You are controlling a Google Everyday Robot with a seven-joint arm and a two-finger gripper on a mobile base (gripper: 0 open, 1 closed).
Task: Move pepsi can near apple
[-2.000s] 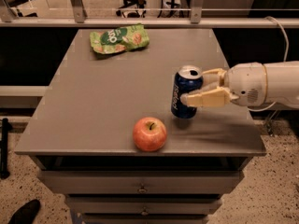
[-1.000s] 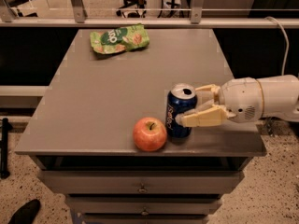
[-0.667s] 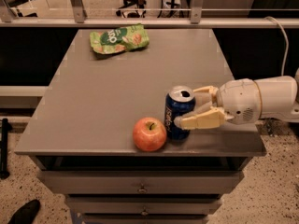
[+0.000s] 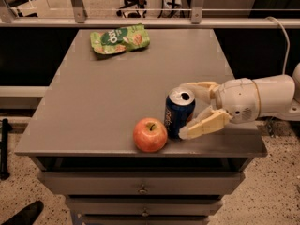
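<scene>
Camera view shows gripper (image 4: 182, 110) fingers apart, straddling pepsi can (image 4: 178, 115), apple (image 4: 150, 135) just past its fingertips, snack bag (image 4: 120, 39) well apart.

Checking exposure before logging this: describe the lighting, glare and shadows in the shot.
Camera view: dim, warm light; a bright glint on the silver top of the pepsi can; no harsh glare on the apple; the tool, at the can near the front right edge of the table, throws a soft shadow on the tabletop; dark either side of it.
</scene>
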